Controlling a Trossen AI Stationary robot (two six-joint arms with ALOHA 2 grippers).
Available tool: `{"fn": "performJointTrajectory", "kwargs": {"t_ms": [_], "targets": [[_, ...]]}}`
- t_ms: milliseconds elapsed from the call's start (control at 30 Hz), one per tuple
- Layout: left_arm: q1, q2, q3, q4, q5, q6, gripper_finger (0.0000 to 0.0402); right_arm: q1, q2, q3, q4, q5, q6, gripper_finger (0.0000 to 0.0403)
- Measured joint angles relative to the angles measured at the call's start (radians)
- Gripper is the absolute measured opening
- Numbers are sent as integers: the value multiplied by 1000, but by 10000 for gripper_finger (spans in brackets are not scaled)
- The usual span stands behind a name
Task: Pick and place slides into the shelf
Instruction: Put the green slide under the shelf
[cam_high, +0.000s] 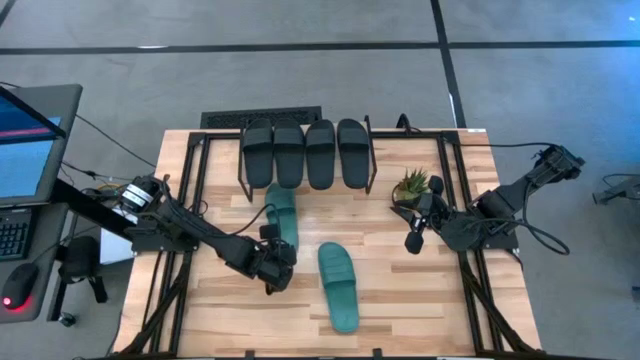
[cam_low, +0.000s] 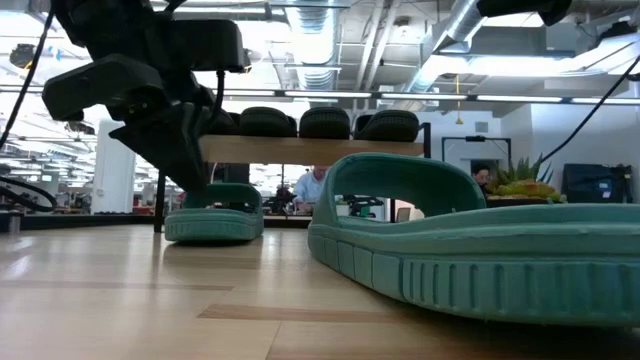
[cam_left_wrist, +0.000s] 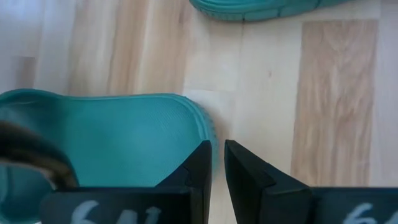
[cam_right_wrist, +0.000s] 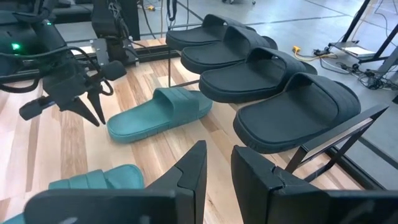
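Several black slides (cam_high: 305, 152) lie side by side on top of the shelf (cam_low: 300, 150) at the table's far side. One teal slide (cam_high: 283, 215) rests sole down on the table, its toe end under the shelf's front. My left gripper (cam_left_wrist: 216, 149) is shut with a thin gap and points slanting down at that slide's heel end. A second teal slide (cam_high: 338, 285) lies flat nearer the front, right of the left gripper. My right gripper (cam_right_wrist: 219, 149) hovers partly open over the table's right side, with nothing between its fingers. My left gripper comes slanting down from the near left. Its fingertips (cam_left_wrist: 200, 155) stand at the rim of the teal slide's heel end (cam_left_wrist: 202, 121). Nothing is between the fingers. I cannot tell whether a fingertip touches the rim. The slide lies flat on the table.
A small potted plant (cam_high: 412, 185) stands at the table's right, close to my right gripper. A monitor (cam_high: 25, 140) sits beyond the left edge. Bare wood (cam_high: 420, 300) lies near the front right. People show in the room behind the shelf.
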Motion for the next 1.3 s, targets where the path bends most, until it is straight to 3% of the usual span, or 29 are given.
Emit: {"fn": "performJointTrajectory", "kwargs": {"t_ms": [533,1300], "targets": [[25,45,0,5,36,52,14,0,0,0,4,1,1,64],[81,50,1,-73,-39,29,14,0,0,0,3,0,8,64]]}}
